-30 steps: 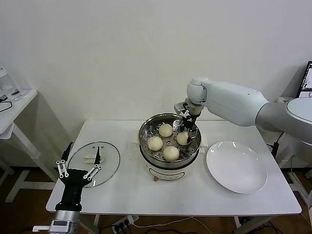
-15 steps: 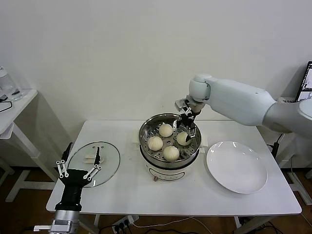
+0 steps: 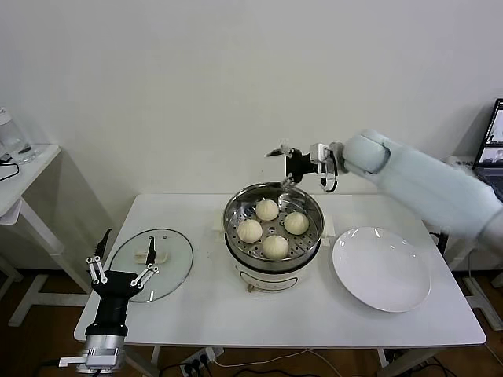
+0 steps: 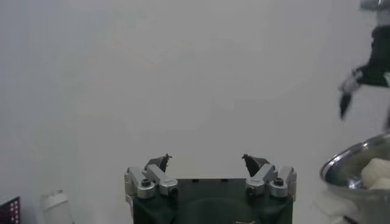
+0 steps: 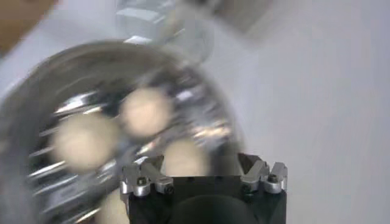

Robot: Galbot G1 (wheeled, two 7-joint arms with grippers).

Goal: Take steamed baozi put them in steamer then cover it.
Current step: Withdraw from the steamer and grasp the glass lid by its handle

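The steamer stands mid-table with several steamed baozi on its perforated floor. My right gripper hangs open and empty above the steamer's back rim. In the right wrist view its open gripper looks down on the baozi inside the steamer. The cover, a glass lid with a white handle, lies flat at the table's left. My left gripper stands open at the cover's front-left edge, holding nothing. The left wrist view shows the open left gripper and the steamer far off.
An empty white plate lies to the right of the steamer. A small side table stands off to the far left. A white wall rises behind the table.
My right gripper opened and let go of the baozi at the steamer's right side, then rose up and back out of the steamer. The left gripper barely shifted.
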